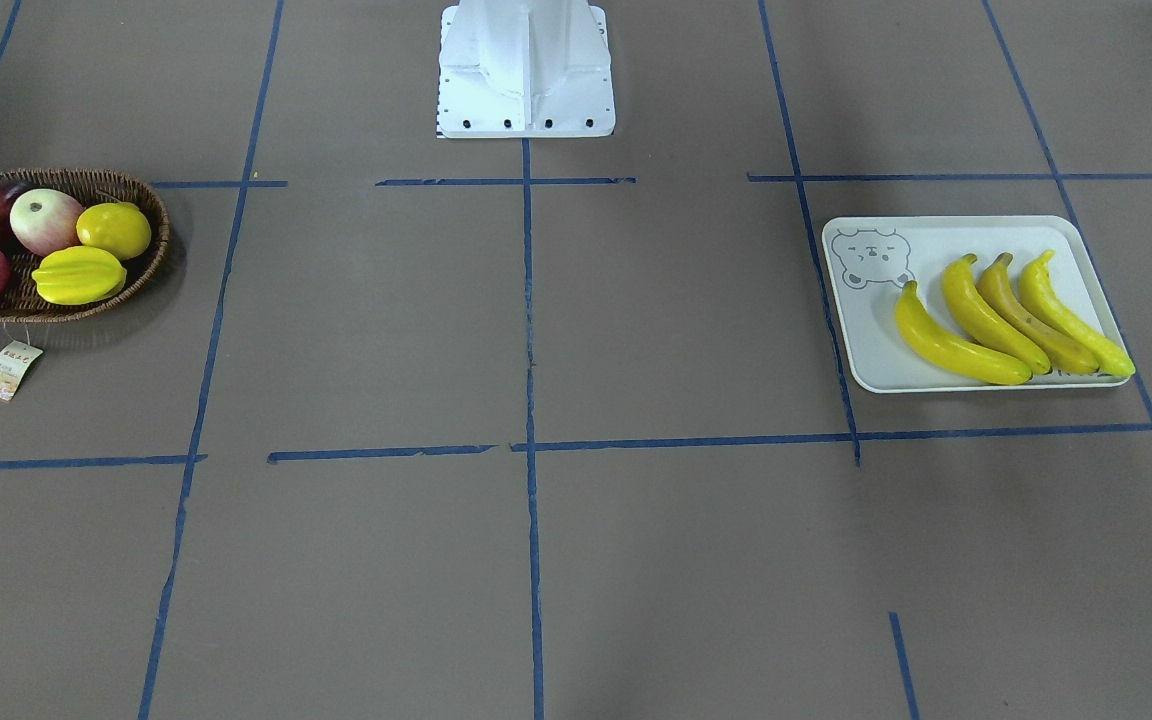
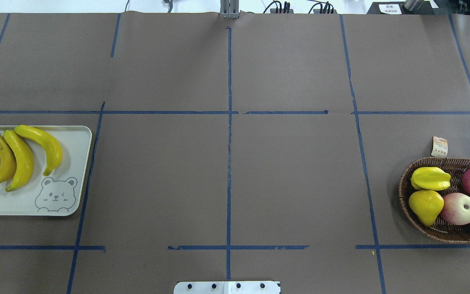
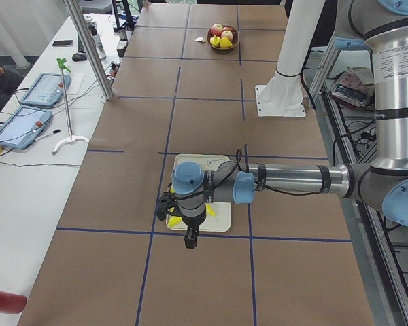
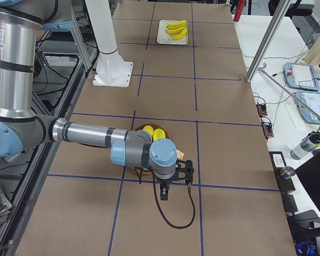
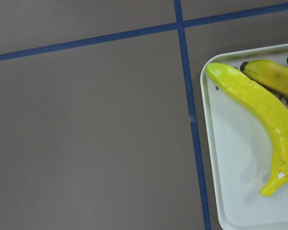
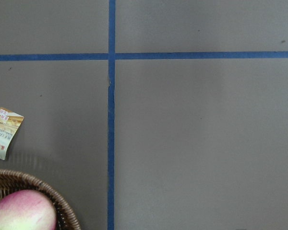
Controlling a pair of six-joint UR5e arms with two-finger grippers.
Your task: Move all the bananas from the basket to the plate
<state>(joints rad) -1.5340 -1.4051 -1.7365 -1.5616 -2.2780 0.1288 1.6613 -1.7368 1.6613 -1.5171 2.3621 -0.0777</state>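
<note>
Bananas, all four, lie side by side on the plate at the robot's left end of the desk. Their long axes run nearly parallel, roughly toward and away from the robot's base, and neighbours touch or almost touch. The left pincer hangs just over the plate's outer end. Its wrist view shows the nearest banana at the frame's right, so that arm is plainly the closer one. The right pincer hangs by the basket at the opposite end, well apart from the plate. Both pincers show only in the side views, so whether they are spread or pressed together cannot be told. The basket holds apples, a lemon and a starfruit, but no banana. The transfer therefore looks complete, and no further pick seems called for.
</note>
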